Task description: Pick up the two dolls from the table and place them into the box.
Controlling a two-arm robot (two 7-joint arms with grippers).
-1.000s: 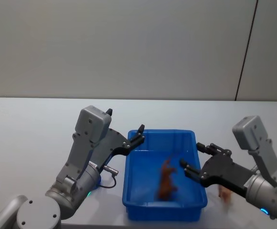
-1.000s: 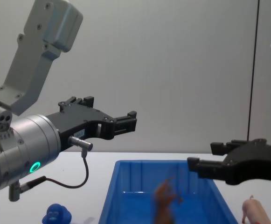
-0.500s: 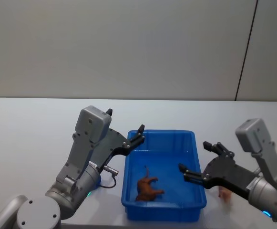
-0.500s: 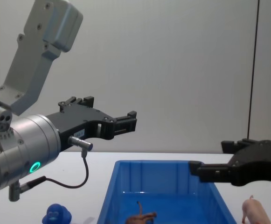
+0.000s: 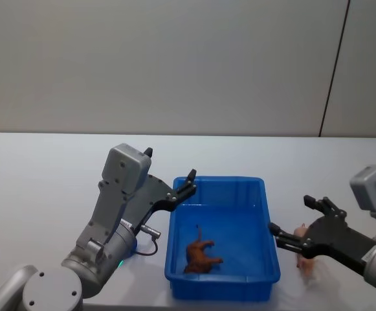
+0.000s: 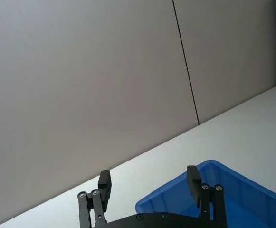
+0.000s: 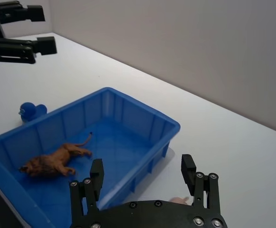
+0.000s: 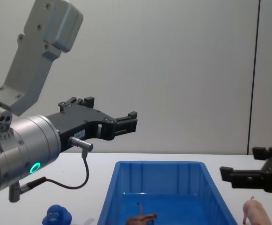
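Observation:
The blue box (image 5: pixel 221 179) stands on the table in front of me. A brown long-tailed doll (image 5: pixel 202 253) lies on its side on the box floor, also seen in the right wrist view (image 7: pixel 54 161). The pink pig doll (image 8: pixel 256 214) stands on the table just right of the box. A rounded blue doll (image 8: pixel 57 215) sits on the table left of the box. My right gripper (image 5: pixel 291 217) hangs open and empty beside the box's right wall, above the pig. My left gripper (image 5: pixel 189 181) is open and empty, held above the box's back left corner.
The grey table stretches bare behind the box. A plain wall with one dark vertical seam (image 5: pixel 333 68) closes the back. A cable (image 8: pixel 82 176) loops under my left wrist.
The brown doll fell from the right gripper and came to rest on the box floor. The right gripper then pulled back to the right, out from over the box. The left arm stayed still.

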